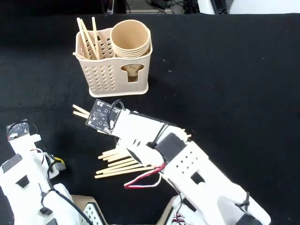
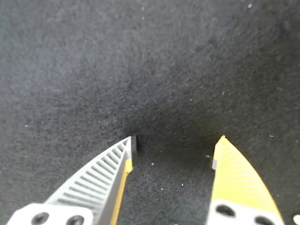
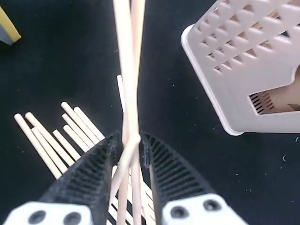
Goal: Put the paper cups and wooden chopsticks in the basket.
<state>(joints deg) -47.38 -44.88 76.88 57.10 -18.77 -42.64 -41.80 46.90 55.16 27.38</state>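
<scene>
At the near edge of the table: left arm [image 1: 23, 173], white printed plastic, bottom-left of the high view. left gripper [image 2: 177, 140] is spread wide with nothing between the jaws, just black cloth [image 2: 140, 70] below. One finger is ribbed grey with a yellow edge, the other yellow; both taper to points. Cloth is matte and felt-like with lint specks, and it covers the whole tabletop.

Next out: right arm [image 1: 197, 173], same white plastic, runs diagonally from bottom-right toward centre, with a red and white wire loop [image 1: 140, 182] hanging off it. Beside and partly under it are the loose chopsticks [image 1: 117, 165], several fanned flat on the cloth: pale bare wood, thin, round, roughly parallel.

right gripper [image 3: 131, 140] is clamped onto the held chopsticks [image 3: 127, 70], two sticks crossing right at the black ribbed fingertips and poking out ahead. It sits between the loose fan and the basket. The held pair is clear of the cloth.

Farther back: basket [image 1: 112, 77], upright, near the held pair but apart from it. Beige plastic, rounded box shape, walls perforated in rows of small holes, keyhole-shaped cut-out on the front, two compartments. paper cups [image 1: 131, 35], a nested tan stack with round rims, sit in the compartment on the high view's right. stowed chopsticks [image 1: 88, 37] lean upright in the left one.

Past the cloth's far edge is a strip of room [image 1: 215, 5]: pale and dark shapes, can't resolve them.
</scene>
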